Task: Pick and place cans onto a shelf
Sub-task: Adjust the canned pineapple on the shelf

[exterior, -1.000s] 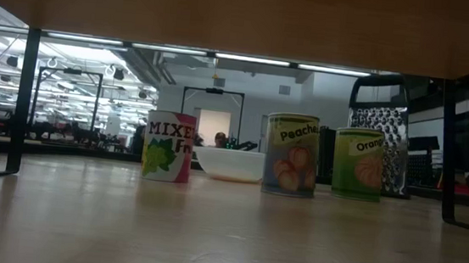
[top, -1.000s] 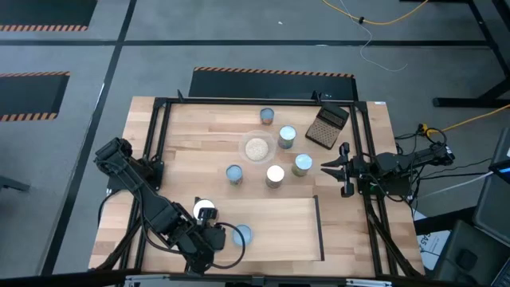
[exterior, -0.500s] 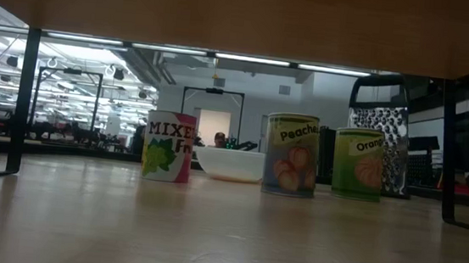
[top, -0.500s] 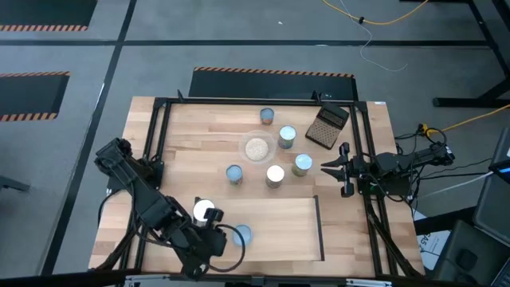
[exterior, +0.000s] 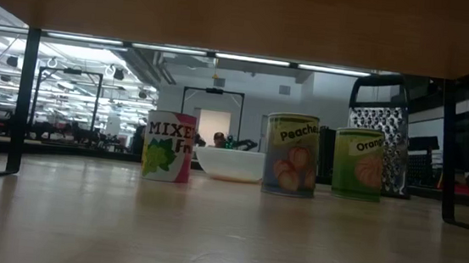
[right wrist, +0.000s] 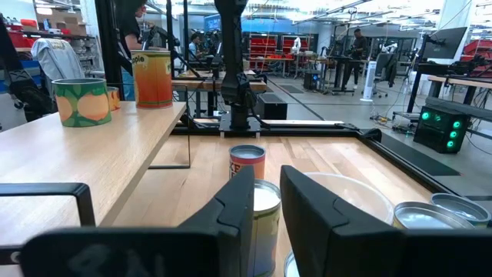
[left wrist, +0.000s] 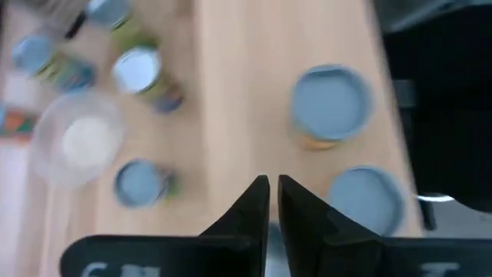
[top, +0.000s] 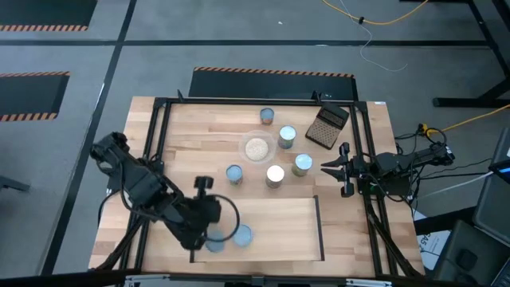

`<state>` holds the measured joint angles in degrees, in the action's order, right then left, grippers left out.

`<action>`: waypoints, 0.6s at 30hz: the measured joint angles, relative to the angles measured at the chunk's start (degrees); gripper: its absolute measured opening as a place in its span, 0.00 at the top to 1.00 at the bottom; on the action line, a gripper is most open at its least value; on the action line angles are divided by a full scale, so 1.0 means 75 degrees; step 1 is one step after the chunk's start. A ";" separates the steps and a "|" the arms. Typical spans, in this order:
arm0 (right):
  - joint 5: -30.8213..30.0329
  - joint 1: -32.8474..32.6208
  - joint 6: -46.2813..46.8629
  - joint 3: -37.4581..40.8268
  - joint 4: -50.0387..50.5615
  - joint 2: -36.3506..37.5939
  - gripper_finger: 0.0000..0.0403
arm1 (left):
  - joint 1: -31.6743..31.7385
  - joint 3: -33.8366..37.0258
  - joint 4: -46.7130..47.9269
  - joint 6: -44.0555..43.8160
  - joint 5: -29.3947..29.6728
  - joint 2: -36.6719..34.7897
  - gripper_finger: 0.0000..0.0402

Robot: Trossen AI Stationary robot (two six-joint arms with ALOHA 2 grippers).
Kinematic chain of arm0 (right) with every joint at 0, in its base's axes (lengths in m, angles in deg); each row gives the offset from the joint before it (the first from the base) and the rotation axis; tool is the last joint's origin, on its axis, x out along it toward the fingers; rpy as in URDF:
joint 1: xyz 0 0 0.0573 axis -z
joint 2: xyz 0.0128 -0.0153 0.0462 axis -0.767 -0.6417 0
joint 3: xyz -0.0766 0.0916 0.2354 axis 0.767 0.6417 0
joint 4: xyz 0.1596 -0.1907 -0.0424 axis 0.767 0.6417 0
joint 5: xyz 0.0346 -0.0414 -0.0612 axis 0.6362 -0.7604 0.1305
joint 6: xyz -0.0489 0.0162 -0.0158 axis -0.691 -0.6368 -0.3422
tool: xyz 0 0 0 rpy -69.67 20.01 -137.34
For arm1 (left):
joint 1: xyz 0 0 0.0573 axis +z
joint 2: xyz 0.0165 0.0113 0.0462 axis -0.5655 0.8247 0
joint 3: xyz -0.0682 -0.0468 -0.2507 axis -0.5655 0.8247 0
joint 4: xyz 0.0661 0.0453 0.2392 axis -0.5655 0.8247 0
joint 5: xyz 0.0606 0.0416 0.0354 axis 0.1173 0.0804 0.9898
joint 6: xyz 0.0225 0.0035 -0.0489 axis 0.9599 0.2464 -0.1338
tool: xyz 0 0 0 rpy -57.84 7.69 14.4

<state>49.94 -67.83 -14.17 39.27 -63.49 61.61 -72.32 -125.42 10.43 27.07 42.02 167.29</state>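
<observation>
The shelf [top: 279,227] is a light-wood board with black bars at the table's near side. Two blue-topped cans [top: 241,234] [top: 213,243] stand on it near its left end; they also show in the left wrist view [left wrist: 332,104] [left wrist: 367,198]. My left gripper [top: 217,222] hangs shut and empty above the shelf, just on the far side of them. Several more cans [top: 275,175] [top: 233,174] [top: 303,163] stand upright on the tabletop beyond the shelf. My right gripper [top: 323,167] waits part open at the right, beside the can with the green label.
A clear bowl of beige grains [top: 256,147] stands among the cans. A dark gridded grater [top: 328,127] stands at the far right. Black frame bars [top: 159,151] run along the table's edges. The shelf's right half is bare wood. People show far off in the room behind.
My left gripper has drawn back from the cans on the shelf, upward and toward the table's far edge. The second blue-topped can, covered by the arm before, now shows beside the first. The cans have not moved.
</observation>
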 joint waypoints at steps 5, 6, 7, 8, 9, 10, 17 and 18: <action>0.0000 0.0001 0.0000 0.0000 0.0000 0.0000 0.82 | 0.0235 0.0000 0.0919 -0.1336 0.0443 -0.0018 0.94; 0.0000 -0.0002 0.0000 0.0000 0.0000 0.0000 0.82 | 0.0315 0.0000 0.1121 -0.1684 0.0329 -0.0018 0.92; 0.0000 -0.0002 0.0002 0.0000 0.0000 0.0000 0.82 | 0.0419 0.0000 0.1305 -0.1980 0.0084 -0.0018 0.91; 0.0000 -0.0001 0.0001 0.0000 0.0000 0.0000 0.82 | 0.0517 0.0000 0.1475 -0.2228 -0.0214 -0.0018 0.89; 0.0000 -0.0001 0.0000 0.0000 0.0000 0.0000 0.82 | 0.0602 0.0000 0.1634 -0.2462 -0.0474 -0.0018 0.87; 0.0000 -0.0002 0.0000 0.0000 0.0000 0.0000 0.82 | 0.0681 0.0000 0.1753 -0.2679 -0.0696 -0.0018 0.84; 0.0000 -0.0001 0.0002 0.0000 0.0000 0.0000 0.82 | 0.0902 0.0000 0.1829 -0.3071 -0.1596 -0.0018 0.73; 0.0000 0.0000 0.0003 0.0000 0.0000 0.0000 0.82 | 0.0902 0.0000 0.1829 -0.3081 -0.1684 -0.0018 0.72</action>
<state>49.93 -67.83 -14.15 39.27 -63.49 61.61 -65.55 -125.42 24.15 3.97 29.39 167.15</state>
